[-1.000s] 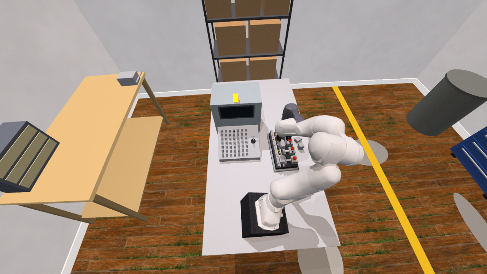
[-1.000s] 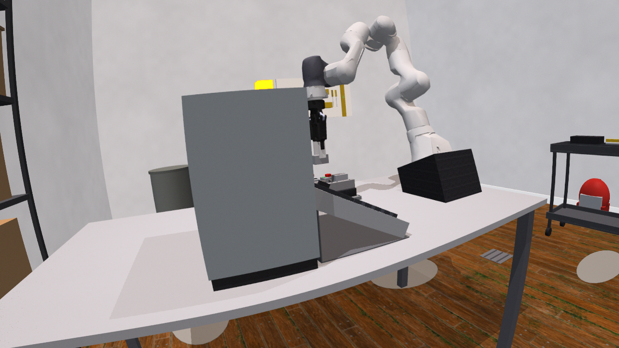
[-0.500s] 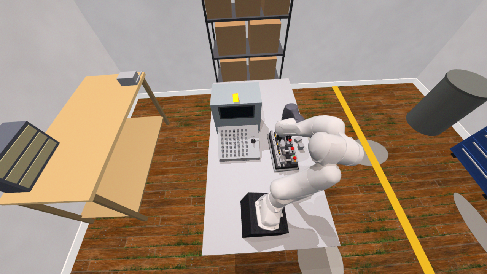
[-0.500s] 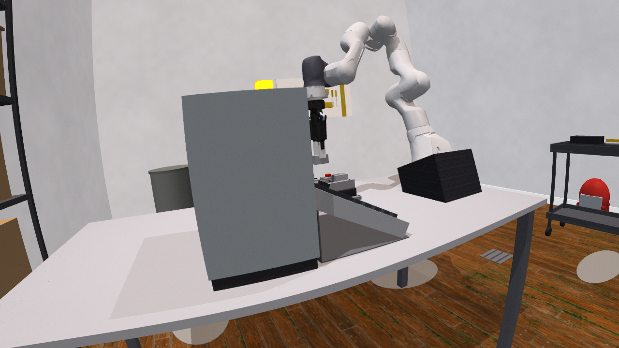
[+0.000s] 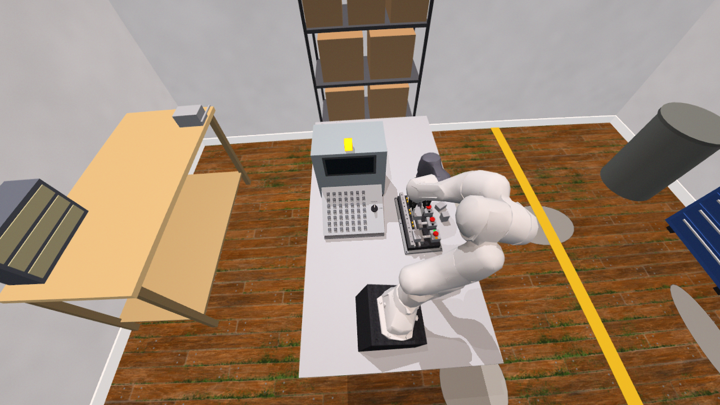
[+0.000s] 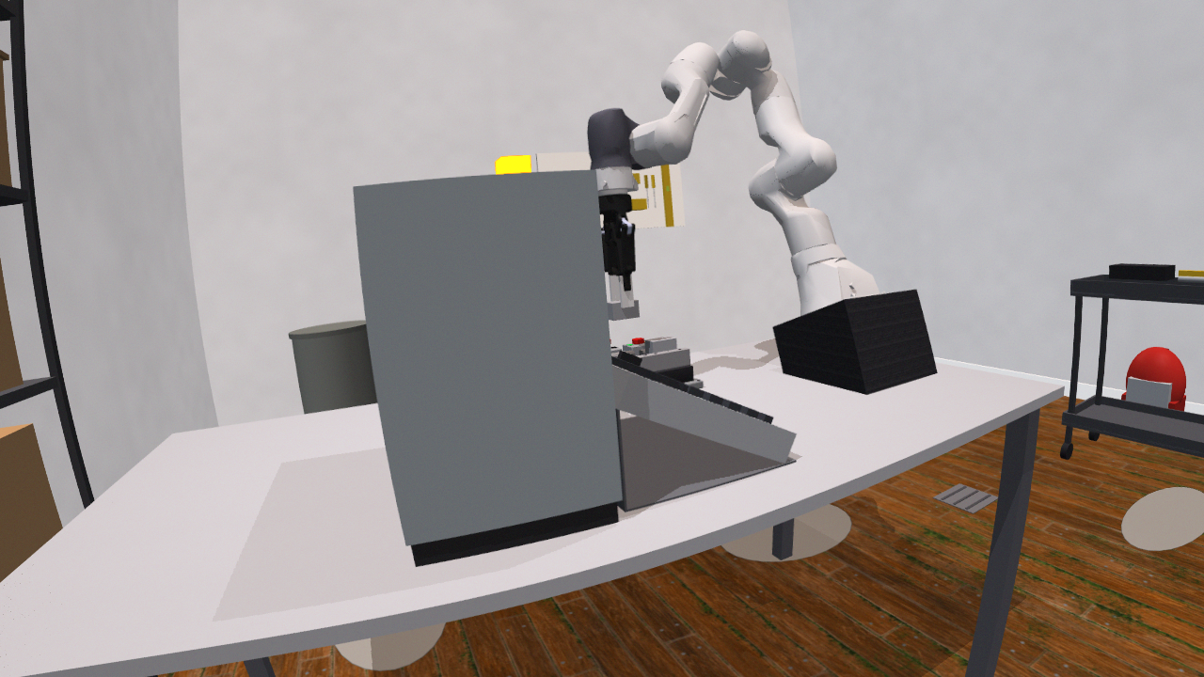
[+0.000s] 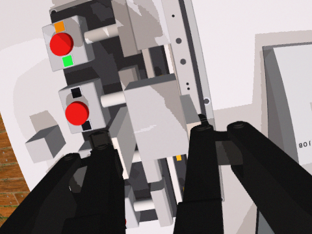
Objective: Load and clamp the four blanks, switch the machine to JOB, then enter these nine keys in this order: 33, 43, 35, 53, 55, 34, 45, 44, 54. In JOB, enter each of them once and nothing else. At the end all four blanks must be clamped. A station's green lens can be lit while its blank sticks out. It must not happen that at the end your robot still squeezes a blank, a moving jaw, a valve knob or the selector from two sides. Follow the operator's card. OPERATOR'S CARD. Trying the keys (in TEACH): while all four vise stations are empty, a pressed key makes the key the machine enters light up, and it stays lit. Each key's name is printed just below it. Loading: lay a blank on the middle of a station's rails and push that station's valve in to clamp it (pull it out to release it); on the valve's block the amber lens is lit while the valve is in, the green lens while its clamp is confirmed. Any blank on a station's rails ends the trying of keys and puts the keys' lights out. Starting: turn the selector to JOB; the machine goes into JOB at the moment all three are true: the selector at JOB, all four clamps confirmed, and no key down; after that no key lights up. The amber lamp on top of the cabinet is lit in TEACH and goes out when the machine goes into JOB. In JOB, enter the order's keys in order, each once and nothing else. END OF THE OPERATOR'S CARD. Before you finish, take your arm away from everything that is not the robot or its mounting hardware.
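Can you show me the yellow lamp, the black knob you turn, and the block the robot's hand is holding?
Yellow lamp (image 5: 348,144) (image 6: 514,165): top and exterior views, its middle.
Black knob (image 5: 374,208): top view, its round middle.
Held block (image 6: 624,311) (image 7: 156,123): exterior view, its side; wrist view, its broad face.

No change to be seen — everything matches — top and exterior.
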Controlling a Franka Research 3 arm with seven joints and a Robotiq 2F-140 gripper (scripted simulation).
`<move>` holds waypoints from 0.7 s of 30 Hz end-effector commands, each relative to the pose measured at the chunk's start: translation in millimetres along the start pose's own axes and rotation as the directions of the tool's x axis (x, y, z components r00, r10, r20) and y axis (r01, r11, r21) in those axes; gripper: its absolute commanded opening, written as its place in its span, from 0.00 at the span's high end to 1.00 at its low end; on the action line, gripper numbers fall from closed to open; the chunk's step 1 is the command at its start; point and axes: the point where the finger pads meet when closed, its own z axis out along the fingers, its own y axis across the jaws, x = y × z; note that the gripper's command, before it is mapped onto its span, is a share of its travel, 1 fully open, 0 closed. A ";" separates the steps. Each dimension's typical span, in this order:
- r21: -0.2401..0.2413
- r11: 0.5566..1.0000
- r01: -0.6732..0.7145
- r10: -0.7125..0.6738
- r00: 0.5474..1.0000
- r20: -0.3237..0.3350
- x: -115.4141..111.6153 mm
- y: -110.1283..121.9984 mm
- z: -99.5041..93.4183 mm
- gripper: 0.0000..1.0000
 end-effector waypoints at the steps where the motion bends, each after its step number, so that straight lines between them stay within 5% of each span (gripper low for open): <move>1: 0.001 1.000 0.000 0.000 1.000 0.006 -2.7 1.0 -1.7 1.00; 21: 0.001 1.000 0.008 -0.008 1.000 0.006 -3.5 1.7 -2.6 1.00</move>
